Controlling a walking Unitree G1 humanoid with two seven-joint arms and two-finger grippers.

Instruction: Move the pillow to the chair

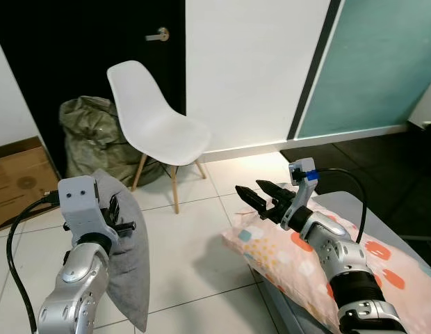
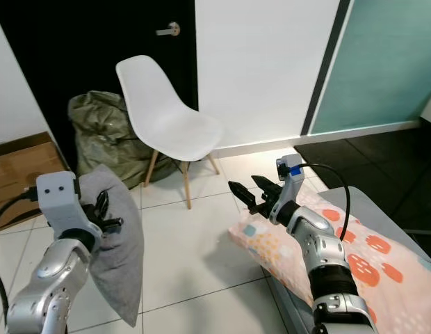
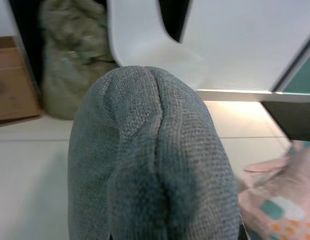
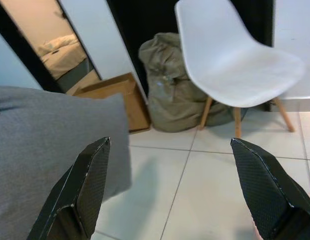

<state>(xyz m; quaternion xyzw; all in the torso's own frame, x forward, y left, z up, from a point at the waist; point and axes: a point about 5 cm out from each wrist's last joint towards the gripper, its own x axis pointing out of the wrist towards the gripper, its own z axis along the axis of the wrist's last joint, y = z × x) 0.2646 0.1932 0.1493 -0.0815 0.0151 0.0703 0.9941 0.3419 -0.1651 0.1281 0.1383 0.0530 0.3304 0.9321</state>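
A grey pillow [image 1: 130, 268] hangs upright off the floor at my lower left, and my left gripper [image 1: 119, 219] is shut on its upper edge. The left wrist view looks along the pillow's rounded grey top [image 3: 155, 165]. The white shell chair [image 1: 158, 124] on wooden legs stands ahead, its seat bare, about a metre beyond the pillow. My right gripper [image 1: 248, 186] is open, held in the air above the far end of a patterned pillow [image 1: 285, 257]. Between its spread fingers [image 4: 87, 180] I see the grey pillow [image 4: 40, 145] and the chair [image 4: 230, 60].
A grey-green sack [image 1: 90, 139] slumps behind the chair against a dark door [image 1: 97, 42]. A cardboard box [image 1: 17, 181] sits at the far left wall. The patterned pillow lies on a grey bed edge [image 1: 299, 316] at the right. White tiled floor [image 1: 194, 243] lies open between me and the chair.
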